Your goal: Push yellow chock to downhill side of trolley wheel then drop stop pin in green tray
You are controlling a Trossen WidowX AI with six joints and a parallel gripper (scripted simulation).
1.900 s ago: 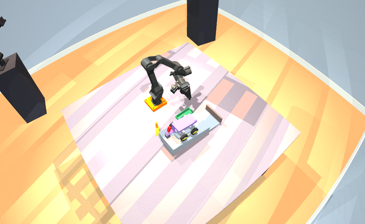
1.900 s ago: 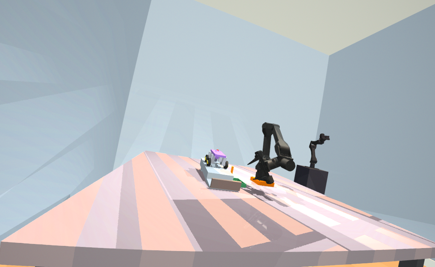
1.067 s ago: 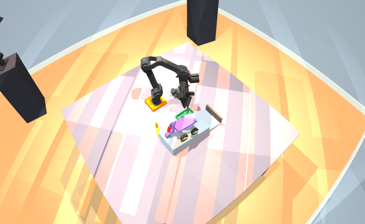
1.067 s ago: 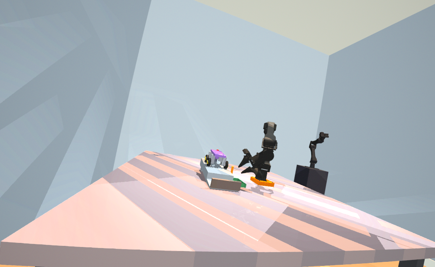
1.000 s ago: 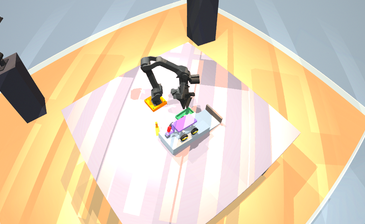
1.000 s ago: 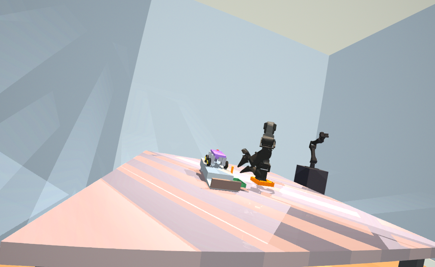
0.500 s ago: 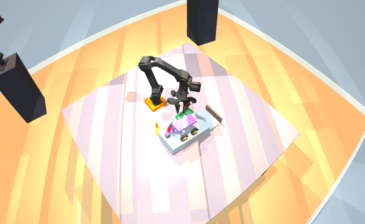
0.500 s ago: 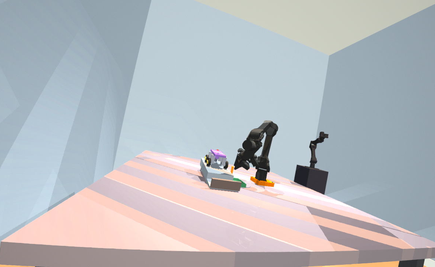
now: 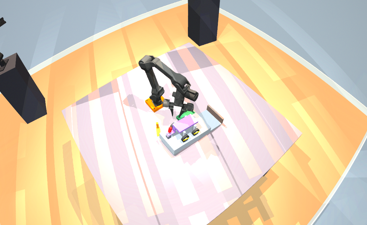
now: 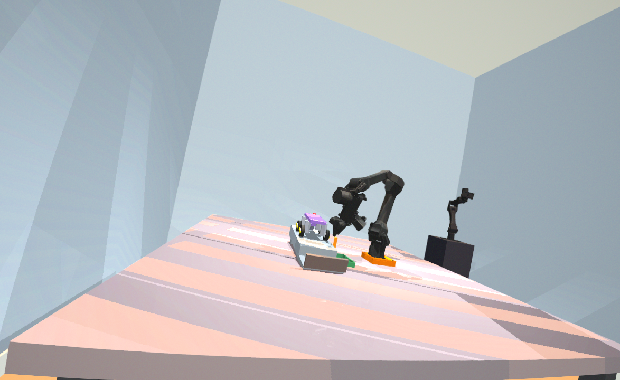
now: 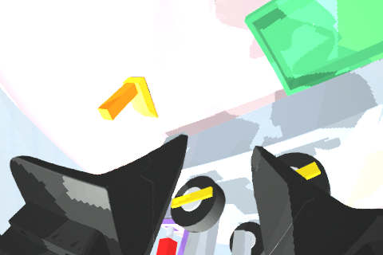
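Note:
The purple-topped trolley stands on the pale ramp. The red-headed stop pin stands upright at its uphill end. The yellow chock with its orange handle stands on the table beside the ramp's uphill end, apart from the wheels. Its black base is not discernible. The green tray lies beside the ramp. My gripper is partly open and empty, above the table near the tray and trolley.
A brown end board stands across the ramp's downhill end. The arm's orange base is on the table behind the tray. Dark pedestals stand off the table.

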